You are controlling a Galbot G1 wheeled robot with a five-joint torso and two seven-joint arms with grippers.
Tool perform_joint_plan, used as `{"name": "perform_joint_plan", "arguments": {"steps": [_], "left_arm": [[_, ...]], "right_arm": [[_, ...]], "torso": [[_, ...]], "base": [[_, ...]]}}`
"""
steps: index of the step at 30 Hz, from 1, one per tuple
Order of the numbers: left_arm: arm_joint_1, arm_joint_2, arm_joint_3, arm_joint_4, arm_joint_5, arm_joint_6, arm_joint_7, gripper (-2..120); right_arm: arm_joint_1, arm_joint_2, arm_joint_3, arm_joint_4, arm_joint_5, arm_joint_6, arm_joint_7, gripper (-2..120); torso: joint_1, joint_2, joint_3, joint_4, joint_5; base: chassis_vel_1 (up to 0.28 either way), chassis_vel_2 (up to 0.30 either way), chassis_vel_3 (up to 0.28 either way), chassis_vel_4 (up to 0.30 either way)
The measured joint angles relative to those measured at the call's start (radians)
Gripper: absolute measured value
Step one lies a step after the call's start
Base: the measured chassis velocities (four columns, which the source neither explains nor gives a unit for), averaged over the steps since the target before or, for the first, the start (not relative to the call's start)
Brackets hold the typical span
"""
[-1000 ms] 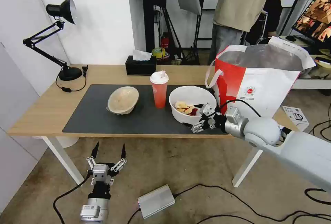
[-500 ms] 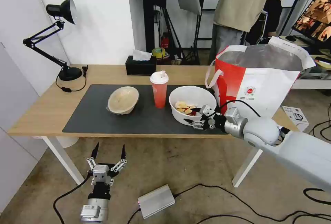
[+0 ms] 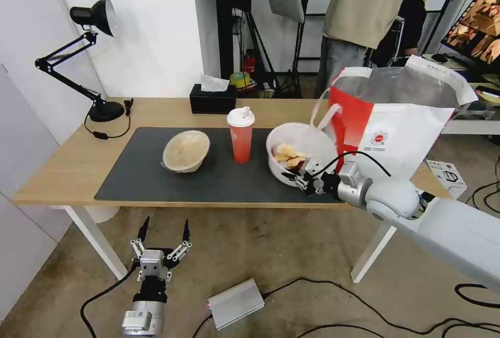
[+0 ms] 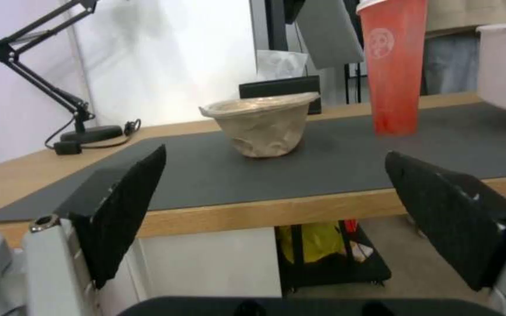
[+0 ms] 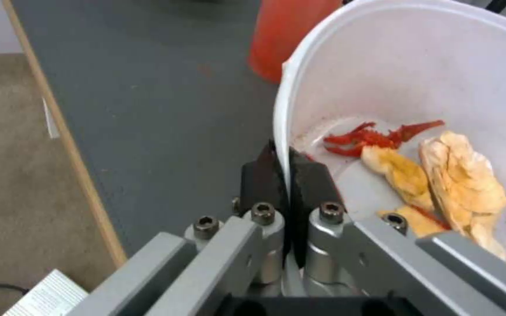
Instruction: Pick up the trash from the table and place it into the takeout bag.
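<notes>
The large white bowl [image 3: 299,150] with food scraps stands tilted on the dark mat's right end, its near rim pinched by my right gripper [image 3: 296,177]. In the right wrist view the two black fingers [image 5: 309,175] clamp that bowl's [image 5: 417,79] rim. The red cup [image 3: 240,135] with white lid stands at the mat's middle, and the beige bowl [image 3: 186,150] sits left of it. The red-and-white takeout bag [image 3: 396,119] stands open at the table's [image 3: 57,171] right end, just behind the tilted bowl. My left gripper [image 3: 162,234] is held open in front of the table's front edge, facing the beige bowl [image 4: 262,125] and the cup [image 4: 393,66].
A black desk lamp [image 3: 96,57] stands at the table's back left and a black tissue box [image 3: 212,99] at the back middle. A grey box [image 3: 235,303] and cables lie on the floor. People stand behind the bag.
My right gripper has shut on the white bowl's rim and tilted it. The left arm has stayed still.
</notes>
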Motion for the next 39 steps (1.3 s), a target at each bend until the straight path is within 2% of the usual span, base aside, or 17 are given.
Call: {"name": "perform_joint_plan", "arguments": {"steps": [23,39], "left_arm": [[-0.007,-0.007,0.003,0.011,0.006,-0.003,0.0,100],[-0.015,0.006,0.0,0.024,-0.004,-0.003,0.001,100]], "right_arm": [[0.007,0.011,-0.001,-0.013,-0.003,0.006,-0.005,0],[0.033,-0.004,-0.007,0.057,-0.009,0.019,-0.007,0]], "torso": [[0.0,0.0,0.0,0.0,0.0001],[0.0,0.0,0.0,0.0,0.0001]], "base": [[0.0,0.0,0.0,0.0],[0.0,0.0,0.0,0.0]]}}
